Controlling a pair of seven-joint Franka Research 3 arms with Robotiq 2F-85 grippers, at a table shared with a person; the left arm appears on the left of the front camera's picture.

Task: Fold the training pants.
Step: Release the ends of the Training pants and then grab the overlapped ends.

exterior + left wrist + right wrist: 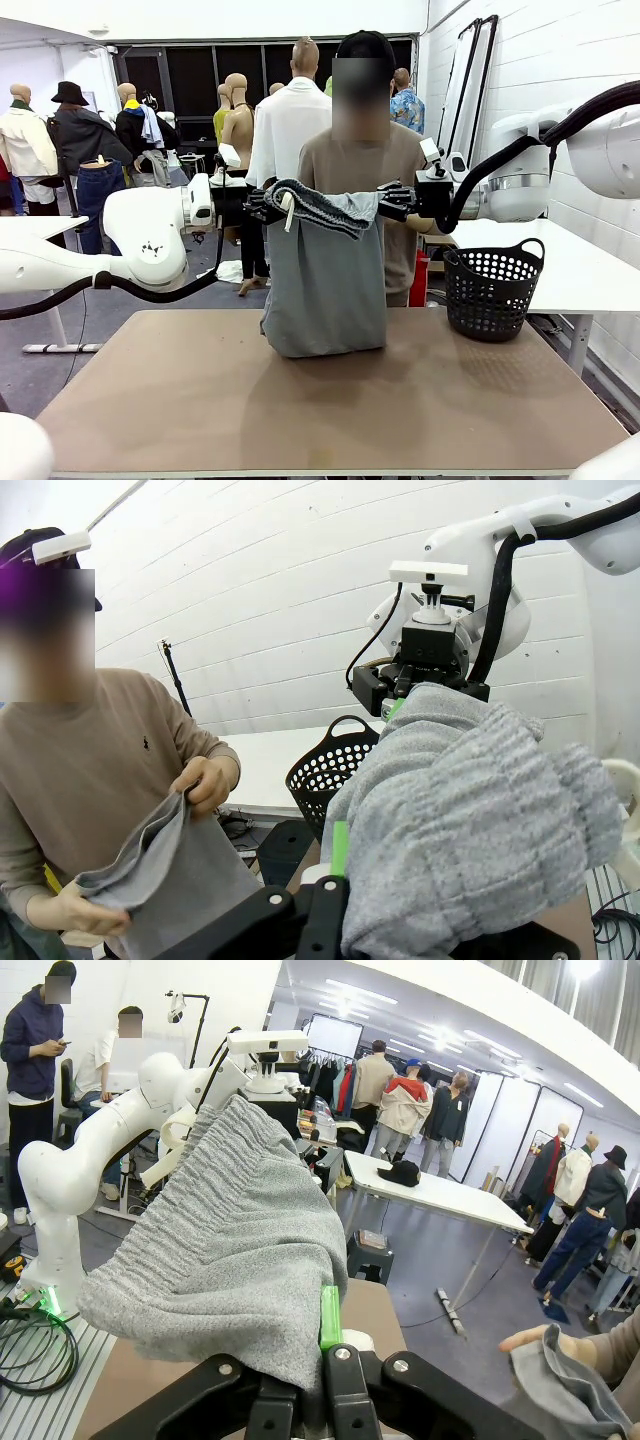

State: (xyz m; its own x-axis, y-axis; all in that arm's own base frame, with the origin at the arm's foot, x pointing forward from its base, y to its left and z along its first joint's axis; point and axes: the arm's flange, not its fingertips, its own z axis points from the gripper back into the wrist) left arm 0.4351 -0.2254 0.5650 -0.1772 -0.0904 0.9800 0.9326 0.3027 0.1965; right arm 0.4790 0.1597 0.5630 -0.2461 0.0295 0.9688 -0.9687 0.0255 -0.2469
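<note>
1. Brown tabletop (450,400) runs across the front view, with a white brick wall to the right and clothes rails far behind.
2. At the table's far right corner stands a black perforated basket (493,290) with its handle up.
3. Over the far middle of the table hang the training pants (325,280), stretched between the two grippers. Their lower end rests on the tabletop.
4. The gathered waistband (315,205) lies on top, sagging a little between the two grips.
5. A white drawstring (288,212) dangles from the waistband just beside the left gripper.
6. The left gripper (262,206) is clamped on the left end of the waistband. In its wrist view the ribbed grey fabric bulges out over the closed fingers, with a green pad (340,845) pressed against it.
7. The right gripper (396,200) is clamped on the opposite end. In its wrist view the waistband drapes over the pinched fingers.
8. A person in a beige sweater (365,160) stands at the far side, directly behind the pants.
9. In the left wrist view the person grips the pants' smooth grey cloth with both hands: an upper hand (205,780) at the top edge and a lower hand (75,912) at a corner.
</note>
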